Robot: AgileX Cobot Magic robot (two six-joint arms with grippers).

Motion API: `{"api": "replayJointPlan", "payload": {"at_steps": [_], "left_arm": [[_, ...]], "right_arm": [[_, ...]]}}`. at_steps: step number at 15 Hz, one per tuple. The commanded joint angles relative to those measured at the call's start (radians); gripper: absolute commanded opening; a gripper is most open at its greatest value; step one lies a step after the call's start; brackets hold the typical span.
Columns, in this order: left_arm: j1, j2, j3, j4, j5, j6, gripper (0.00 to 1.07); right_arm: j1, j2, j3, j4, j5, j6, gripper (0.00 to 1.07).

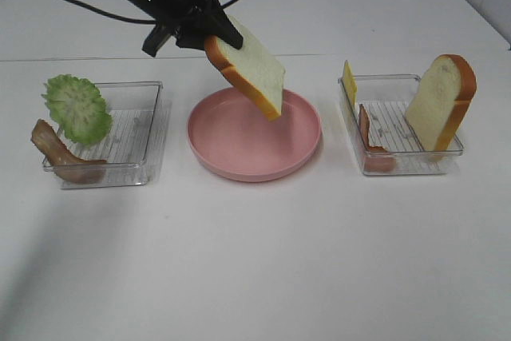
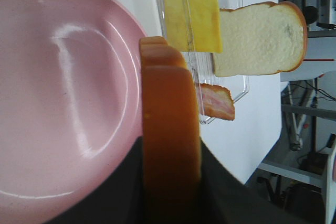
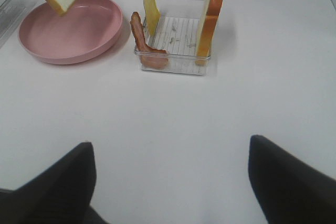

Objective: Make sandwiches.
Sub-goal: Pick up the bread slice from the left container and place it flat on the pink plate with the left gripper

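Observation:
My left gripper [image 1: 214, 37] is shut on a bread slice [image 1: 254, 73] with orange-brown crust and holds it tilted above the far part of the empty pink plate [image 1: 231, 149]. The left wrist view shows the crust edge [image 2: 169, 145] between the fingers, over the plate [image 2: 63, 103]. A second bread slice [image 1: 441, 103], a yellow cheese slice [image 1: 349, 82] and a bacon strip [image 1: 369, 137] stand in the right tray [image 1: 399, 161]. Green lettuce [image 1: 77, 107] and another bacon strip [image 1: 60, 153] are in the left tray [image 1: 136, 157]. My right gripper [image 3: 170, 177] is open and empty over bare table.
The right tray [image 3: 176, 43] and the plate [image 3: 73, 35] lie ahead of the right gripper. White table all around, with a table seam behind the trays.

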Motion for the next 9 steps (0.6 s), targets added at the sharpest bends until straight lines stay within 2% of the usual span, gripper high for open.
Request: {"api": "replayJointPlan", "payload": {"at_steps": [1,9], "left_arm": [[-0.002,0.067,-0.004,-0.108,-0.010,0.038,0.00],[-0.026,0.165,-0.005,-0.141,-0.122,0.052,0.00]], "right_arm": [[-0.004,-0.016,-0.001,0.002,-0.009,-0.009,0.76],[-0.004,-0.016,-0.001,0.002,-0.009,-0.009,0.76]]}}
